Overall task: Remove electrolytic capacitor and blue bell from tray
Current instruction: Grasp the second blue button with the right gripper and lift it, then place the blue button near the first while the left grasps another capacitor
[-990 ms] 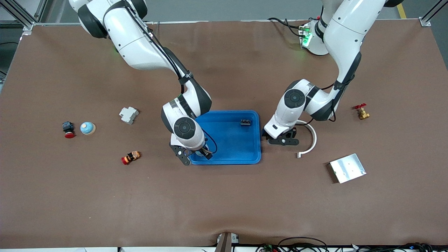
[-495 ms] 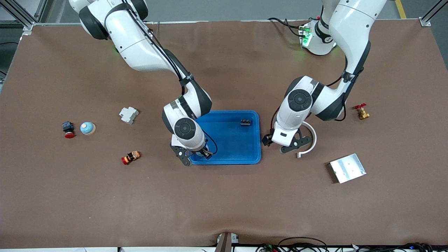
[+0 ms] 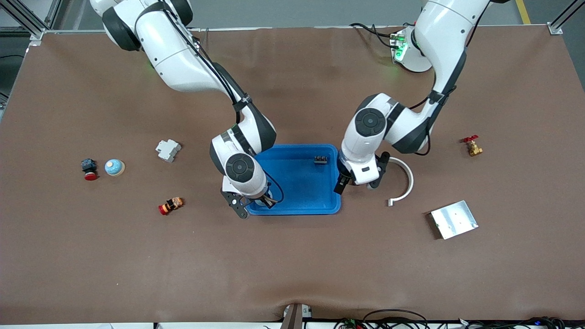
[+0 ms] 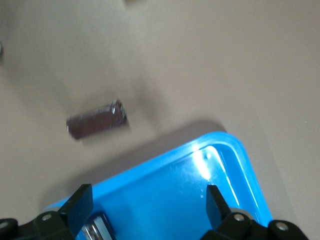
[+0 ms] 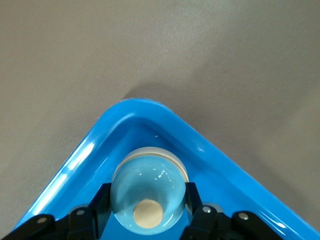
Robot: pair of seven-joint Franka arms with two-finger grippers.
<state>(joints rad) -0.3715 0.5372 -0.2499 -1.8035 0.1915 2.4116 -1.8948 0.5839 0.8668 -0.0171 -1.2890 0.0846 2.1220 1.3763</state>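
Note:
My right gripper (image 3: 257,202) is shut on a light blue bell (image 5: 148,184) with a cream button, low in the blue tray's (image 3: 301,208) corner nearest the front camera at the right arm's end. A second blue bell (image 3: 114,167) stands on the table toward the right arm's end. My left gripper (image 3: 359,181) is open and empty over the tray's edge (image 4: 227,145) at the left arm's end. A dark cylinder with a shiny end (image 4: 96,125), which looks like the capacitor, lies on the table just outside the tray. The left arm hides it in the front view.
A small black part (image 3: 321,159) lies in the tray. A white curved piece (image 3: 408,180), a metal plate (image 3: 454,219) and a red-handled brass valve (image 3: 472,146) lie toward the left arm's end. A grey block (image 3: 167,150), a red button (image 3: 89,170) and a red-orange part (image 3: 170,205) lie toward the right arm's end.
My left gripper has risen from the table beside the tray and swung over the tray's edge. My right gripper has stayed at the tray corner with the bell.

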